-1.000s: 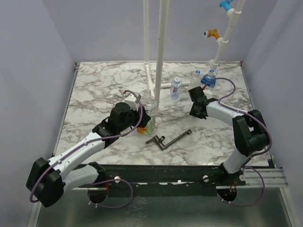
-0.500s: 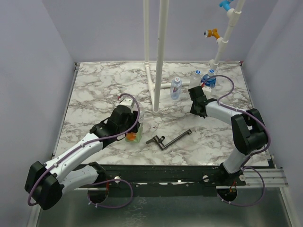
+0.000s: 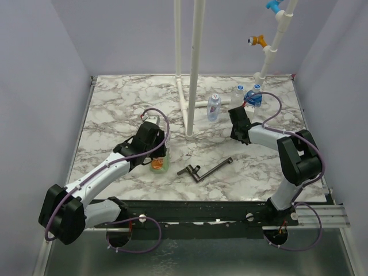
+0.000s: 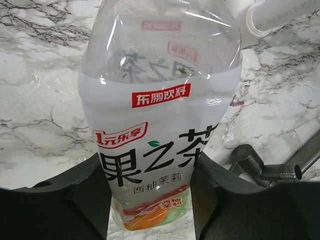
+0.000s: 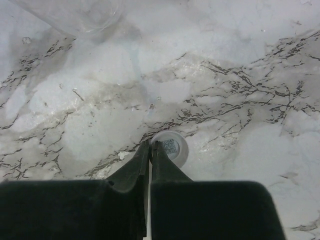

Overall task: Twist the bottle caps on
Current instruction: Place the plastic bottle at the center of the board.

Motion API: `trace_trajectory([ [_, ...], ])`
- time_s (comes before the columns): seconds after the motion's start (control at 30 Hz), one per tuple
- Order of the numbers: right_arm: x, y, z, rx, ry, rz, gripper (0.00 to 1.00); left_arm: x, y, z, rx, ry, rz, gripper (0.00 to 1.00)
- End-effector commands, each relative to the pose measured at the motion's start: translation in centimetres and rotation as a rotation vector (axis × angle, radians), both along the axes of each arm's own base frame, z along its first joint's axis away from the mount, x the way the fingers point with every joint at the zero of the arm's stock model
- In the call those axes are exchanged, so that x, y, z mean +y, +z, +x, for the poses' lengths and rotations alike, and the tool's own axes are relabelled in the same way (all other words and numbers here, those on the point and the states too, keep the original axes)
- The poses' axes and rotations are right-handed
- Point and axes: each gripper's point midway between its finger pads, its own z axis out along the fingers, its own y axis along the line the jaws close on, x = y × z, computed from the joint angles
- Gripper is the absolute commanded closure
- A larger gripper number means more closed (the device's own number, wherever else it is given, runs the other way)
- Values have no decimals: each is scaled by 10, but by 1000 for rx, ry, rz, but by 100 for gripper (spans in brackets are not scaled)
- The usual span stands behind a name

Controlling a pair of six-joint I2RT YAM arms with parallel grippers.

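My left gripper (image 3: 157, 154) is shut on a clear bottle with a green, orange and red label (image 3: 160, 165). In the left wrist view the black fingers (image 4: 82, 195) press both sides of this bottle (image 4: 160, 125), and its base is at the marble; its neck is out of view. My right gripper (image 3: 233, 115) is low at the table. In the right wrist view its tips (image 5: 151, 145) are pinched together on the rim of a white cap (image 5: 172, 148) lying on the marble. Three bottles stand at the back: one (image 3: 214, 106), another (image 3: 239, 90) and a third (image 3: 254, 96).
A black T-shaped metal tool (image 3: 204, 169) lies on the table between the arms, and it shows beside the held bottle in the left wrist view (image 4: 265, 169). Tall white pipes (image 3: 193, 69) rise from the table's middle back. A clear bottle base (image 5: 75, 15) stands just ahead-left of the right gripper.
My left gripper has carried the green-and-orange bottle away from the white pipe, leftward and toward the near edge. My right gripper has shifted slightly back and left, staying low.
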Motion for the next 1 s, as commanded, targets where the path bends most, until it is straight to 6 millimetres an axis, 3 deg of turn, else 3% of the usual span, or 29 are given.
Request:
trace_trajectory([
  [0.0,2,-4,-11,23,-13,46,100,-8,13,7,-1,-30,-41,61],
  [0.13,18,20,-16,-2,13,156,100,-15,18,10,-15,-60,-62,34],
  [0.27,37,48,-17,-33,52,285,100,-21,25,15,-35,-82,-82,18],
  [0.43,57,71,-20,-47,105,432,100,-21,29,20,-59,-84,-86,9],
  [0.6,83,102,-25,-78,195,658,100,-21,52,28,-166,-104,-114,7],
  [0.77,100,137,-34,-82,311,915,100,-27,92,30,-299,-178,-154,7],
  [0.97,128,200,-68,-70,561,1315,100,-72,177,-15,-634,-554,-407,7],
])
